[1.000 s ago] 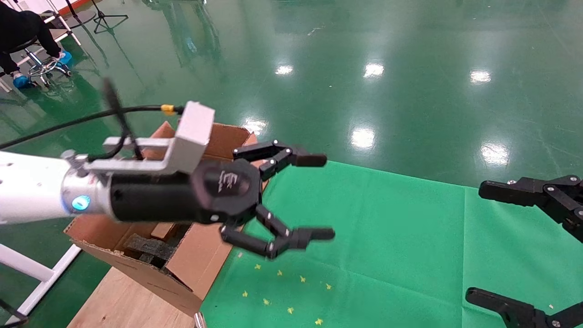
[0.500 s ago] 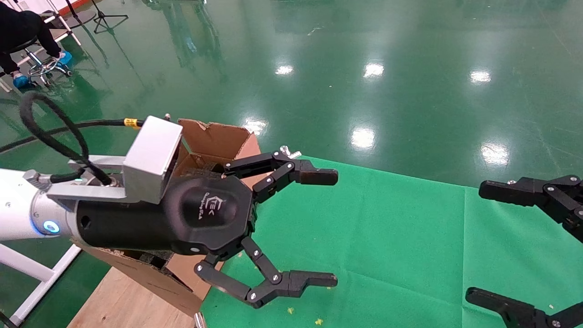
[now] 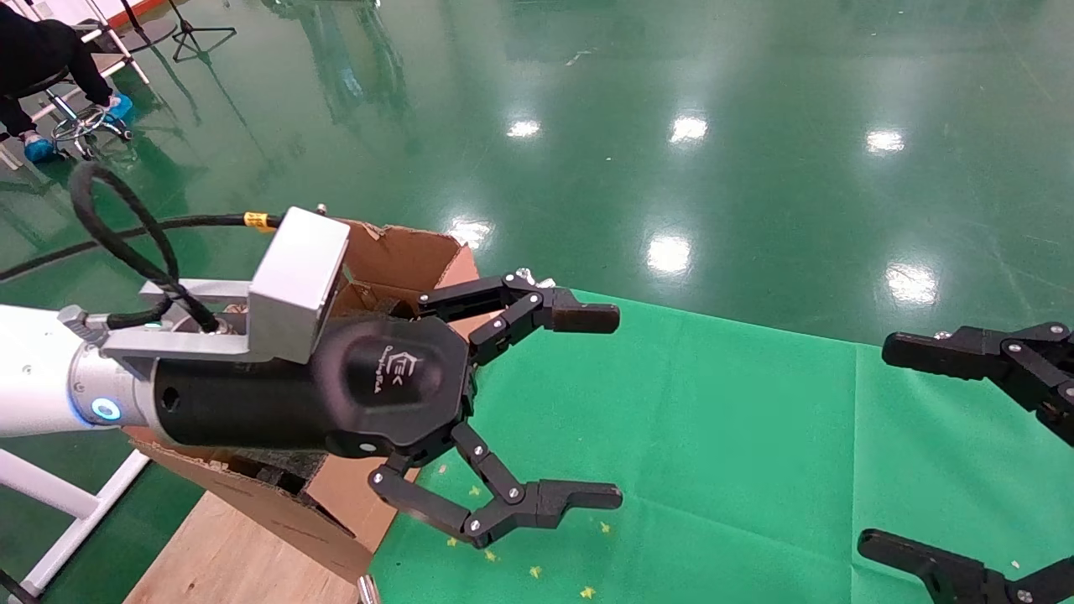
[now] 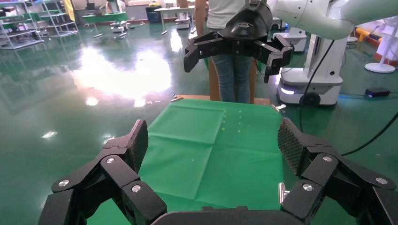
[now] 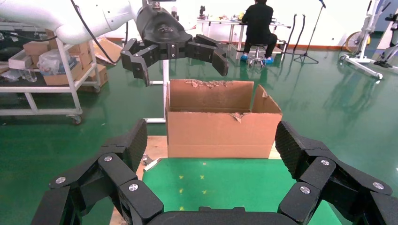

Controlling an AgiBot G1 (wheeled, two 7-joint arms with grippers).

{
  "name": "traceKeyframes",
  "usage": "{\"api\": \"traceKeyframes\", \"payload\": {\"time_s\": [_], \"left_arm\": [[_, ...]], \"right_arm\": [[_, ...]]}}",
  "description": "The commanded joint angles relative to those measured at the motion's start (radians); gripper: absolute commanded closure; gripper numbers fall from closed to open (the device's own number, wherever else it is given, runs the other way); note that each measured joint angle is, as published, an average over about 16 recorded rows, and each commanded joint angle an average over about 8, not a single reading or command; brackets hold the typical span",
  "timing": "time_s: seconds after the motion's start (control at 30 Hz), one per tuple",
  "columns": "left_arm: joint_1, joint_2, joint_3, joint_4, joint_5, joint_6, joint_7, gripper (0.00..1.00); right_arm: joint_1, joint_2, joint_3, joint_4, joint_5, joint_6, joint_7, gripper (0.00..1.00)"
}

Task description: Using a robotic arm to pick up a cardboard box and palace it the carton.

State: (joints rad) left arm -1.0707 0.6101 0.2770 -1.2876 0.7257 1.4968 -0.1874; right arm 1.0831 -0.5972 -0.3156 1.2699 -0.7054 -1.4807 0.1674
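A robotics lab or test hall. A glossy green floor reflects ceiling lights. A seated person works at a desk at twelve o'clock in the right wrist view, with a shelf cart of boxes at nine o'clock. Another white robot stands at one o'clock in the left wrist view.

Bright green cloth spread flat over light wooden tabletop, small yellow star-shaped specks scattered near front edge. Glossy dark green floor beyond. Seated person in black clothing on wheeled stool, well apart from table.
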Motion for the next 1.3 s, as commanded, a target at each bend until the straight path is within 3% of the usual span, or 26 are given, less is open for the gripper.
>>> {"api": "traceKeyframes", "payload": {"time_s": [0.03, 1.3], "left_arm": [[-0.002, 0.0, 0.001, 0.002, 0.002, -0.001, 0.0, 0.0], [-0.008, 0.002, 0.006, 0.009, 0.01, -0.003, -0.002, 0.0]], "right_arm": [[0.0, 0.0, 0.0, 0.0, 0.0, 0.0, 0.0, 0.0], [0.0, 0.0, 0.0, 0.0, 0.0, 0.0, 0.0, 0.0]]}}
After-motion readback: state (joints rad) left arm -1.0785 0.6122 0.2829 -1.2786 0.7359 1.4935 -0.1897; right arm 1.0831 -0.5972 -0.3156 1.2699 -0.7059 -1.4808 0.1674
